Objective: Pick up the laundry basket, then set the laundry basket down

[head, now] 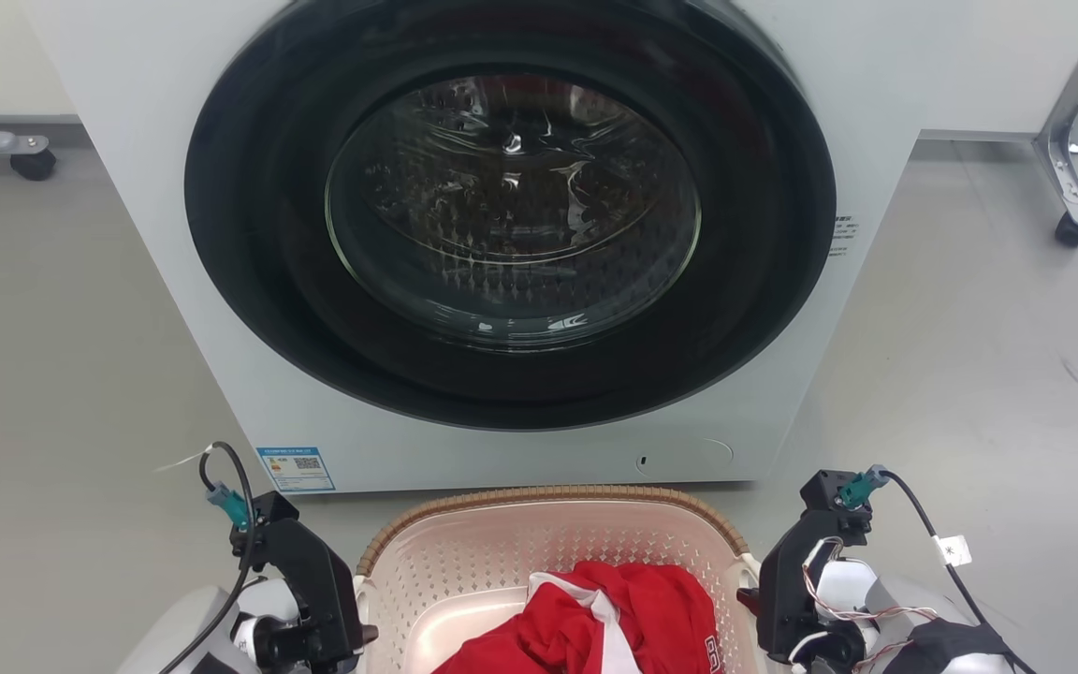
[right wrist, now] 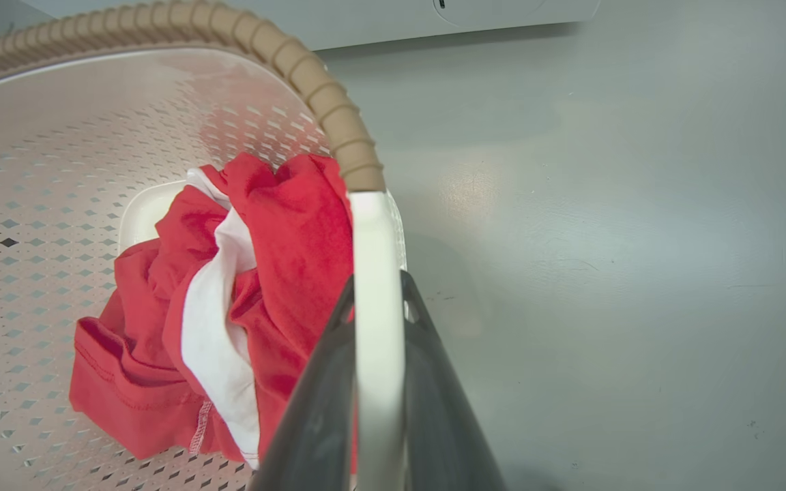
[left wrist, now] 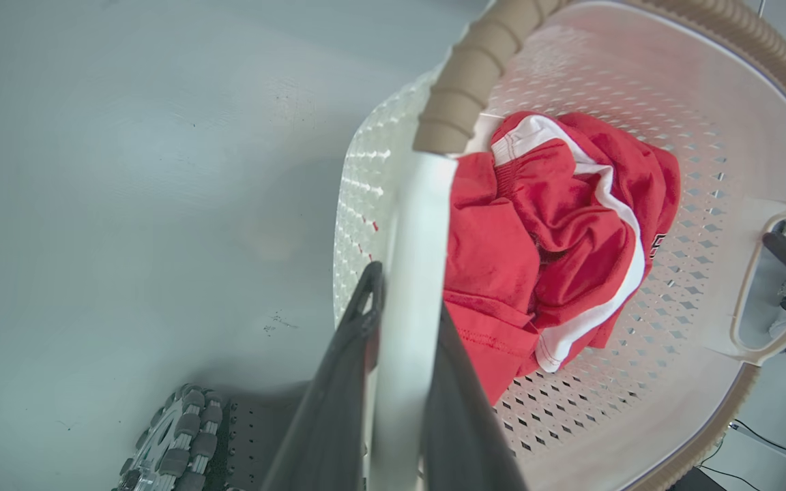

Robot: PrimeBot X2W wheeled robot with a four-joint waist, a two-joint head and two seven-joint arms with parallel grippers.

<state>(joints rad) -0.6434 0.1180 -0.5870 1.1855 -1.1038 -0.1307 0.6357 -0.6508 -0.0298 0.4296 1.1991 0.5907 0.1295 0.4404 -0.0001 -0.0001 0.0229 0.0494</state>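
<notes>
Arms [head: 310, 585] flank the laundry basket [head: 502, 552], left fingers [left wrist: 335, 402] and right fingers [right wrist: 311, 416] clamping its handles [left wrist: 410, 273].

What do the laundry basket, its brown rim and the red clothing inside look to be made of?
Laundry basket: likely moulded plastic, cream with slight sheen, pierced by diamond holes. Rim: woven look, but probably moulded plastic, matte tan ribs. Red clothing: soft matte fabric, crumpled, with stitched hem and white trim.

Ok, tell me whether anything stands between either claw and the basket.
Nothing visible does. The left claw is shut on one white handle of the basket, the right claw on the other. The red garment lies inside the basket, clear of both grips.
</notes>
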